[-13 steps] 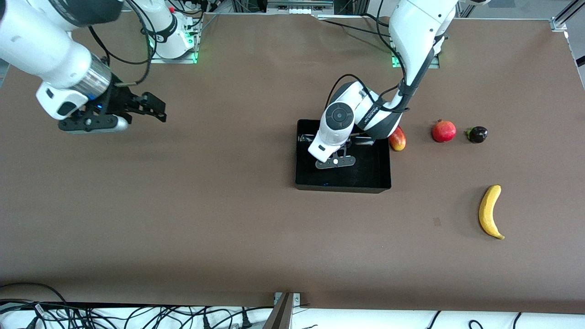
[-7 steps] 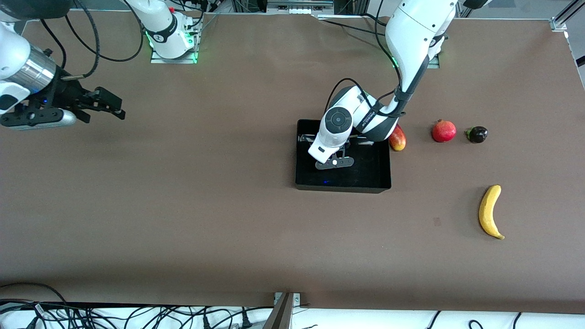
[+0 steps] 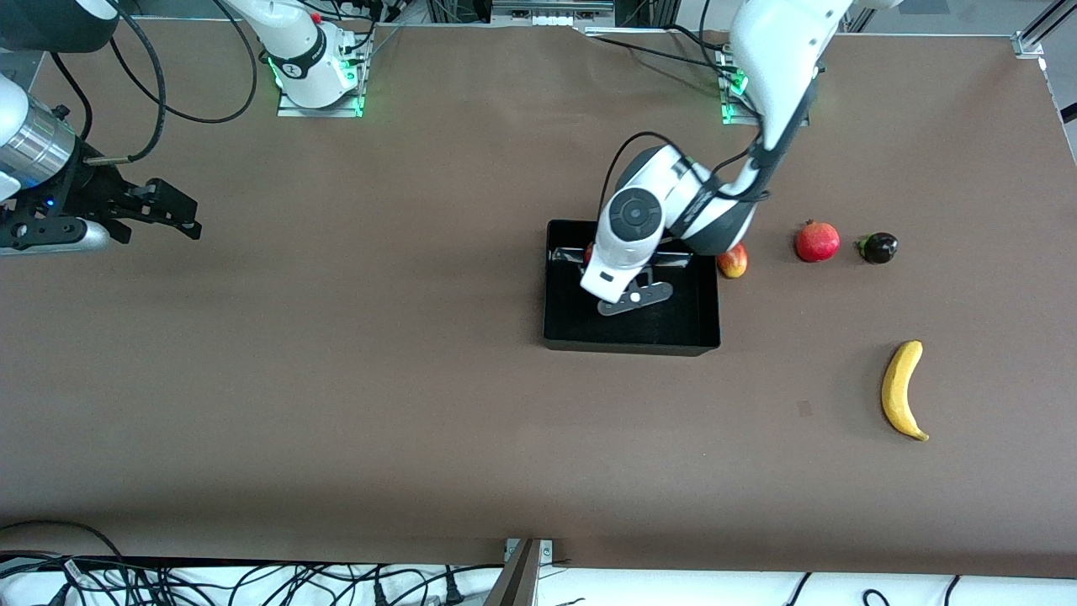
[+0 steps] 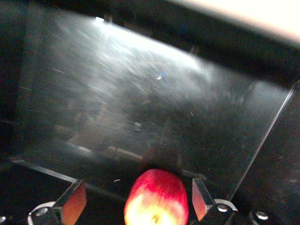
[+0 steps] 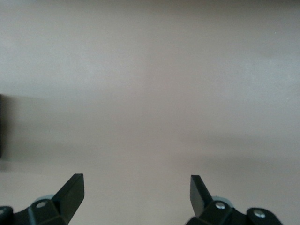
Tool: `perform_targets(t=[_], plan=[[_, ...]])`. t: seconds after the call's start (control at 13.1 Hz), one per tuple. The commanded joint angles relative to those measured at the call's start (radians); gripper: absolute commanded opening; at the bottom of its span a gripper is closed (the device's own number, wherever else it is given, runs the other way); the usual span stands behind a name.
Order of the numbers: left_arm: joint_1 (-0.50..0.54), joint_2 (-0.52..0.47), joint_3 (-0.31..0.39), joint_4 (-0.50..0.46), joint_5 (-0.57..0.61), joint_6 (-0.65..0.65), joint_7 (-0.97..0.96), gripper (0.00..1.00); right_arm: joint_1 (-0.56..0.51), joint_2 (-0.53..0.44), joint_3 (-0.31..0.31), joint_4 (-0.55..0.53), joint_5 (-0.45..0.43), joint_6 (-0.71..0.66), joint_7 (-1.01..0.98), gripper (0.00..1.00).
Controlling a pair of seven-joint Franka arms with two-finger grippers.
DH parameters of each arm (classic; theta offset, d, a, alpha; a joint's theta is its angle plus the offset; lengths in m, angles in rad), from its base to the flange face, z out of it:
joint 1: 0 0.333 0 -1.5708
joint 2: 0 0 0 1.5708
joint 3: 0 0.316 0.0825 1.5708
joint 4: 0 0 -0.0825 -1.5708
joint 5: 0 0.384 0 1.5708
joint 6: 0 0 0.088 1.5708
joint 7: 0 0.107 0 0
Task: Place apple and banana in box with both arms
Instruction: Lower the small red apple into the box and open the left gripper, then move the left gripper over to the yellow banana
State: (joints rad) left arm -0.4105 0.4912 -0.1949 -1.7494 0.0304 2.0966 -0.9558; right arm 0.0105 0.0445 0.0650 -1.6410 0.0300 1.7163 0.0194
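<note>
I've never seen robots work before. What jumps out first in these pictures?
The left arm bends low over the black box mid-table, its open claw around a red apple just inside. A yellow banana lies alone on the brown table toward the left arm's end, nearer the camera than the box. The right claw hangs open over the right arm's end of the table.

Brown table (image 3: pixel 379 379) evenly lit, tangled black cables (image 3: pixel 252 581) on what looks like white floor
</note>
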Motion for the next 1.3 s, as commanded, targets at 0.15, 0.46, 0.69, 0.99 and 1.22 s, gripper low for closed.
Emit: perform_targets(t=[0.15, 0.46, 0.69, 0.99, 1.22], plan=[[0.257, -0.178, -0.014, -0.004, 0.003, -0.248, 0.364, 1.0, -0.024, 0.008, 0.021, 0.029, -0.015, -0.033, -0.009, 1.0], [0.493, -0.165, 0.002, -0.001, 0.112, -0.23, 0.82, 1.0, -0.033, 0.012, 0.015, 0.029, -0.016, -0.024, -0.004, 1.0], [0.64, -0.105, 0.003, 0.01, 0.146, -0.101, 1.065, 1.0, -0.027, 0.017, 0.013, 0.033, -0.016, -0.018, 0.004, 1.0], [0.739, 0.042, 0.003, 0.105, 0.213, 0.011, 1.224, 1.0, -0.026, 0.032, 0.013, 0.035, -0.016, -0.009, 0.004, 1.0], [0.762, 0.13, 0.005, 0.116, 0.266, 0.158, 1.229, 1.0, -0.026, 0.032, 0.013, 0.035, -0.016, -0.009, 0.004, 1.0]])
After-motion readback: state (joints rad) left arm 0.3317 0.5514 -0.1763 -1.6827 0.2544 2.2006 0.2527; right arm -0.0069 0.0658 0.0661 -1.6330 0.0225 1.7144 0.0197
